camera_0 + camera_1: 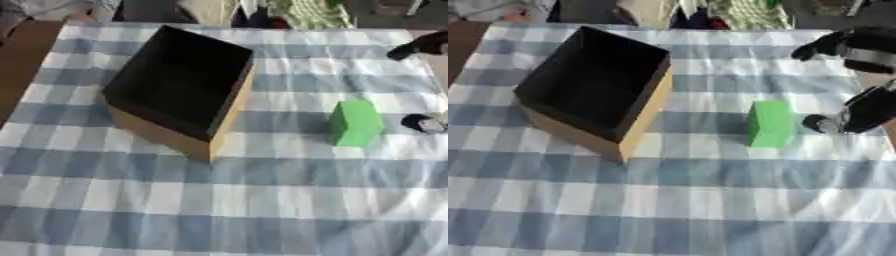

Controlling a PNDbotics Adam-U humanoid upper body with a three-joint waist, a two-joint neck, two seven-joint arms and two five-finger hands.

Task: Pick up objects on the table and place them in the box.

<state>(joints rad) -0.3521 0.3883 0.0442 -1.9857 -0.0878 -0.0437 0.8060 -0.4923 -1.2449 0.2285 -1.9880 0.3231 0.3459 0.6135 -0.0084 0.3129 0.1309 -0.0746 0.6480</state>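
Observation:
A green block (769, 124) stands upright on the checked cloth, right of the middle. An open cardboard box (179, 87), dark inside with tan outer walls, sits to its left with nothing visible in it. My right hand (866, 107) comes in from the right edge, open and holding nothing. One dark fingertip (819, 122) lies just right of the block, a small gap away. Another finger (820, 46) reaches out higher up, farther back over the cloth. My left hand shows in neither view.
The blue and white checked tablecloth (262, 200) covers the table. A brown table edge (22, 60) shows at the far left. Chairs and patterned cloth (745, 12) stand beyond the far edge.

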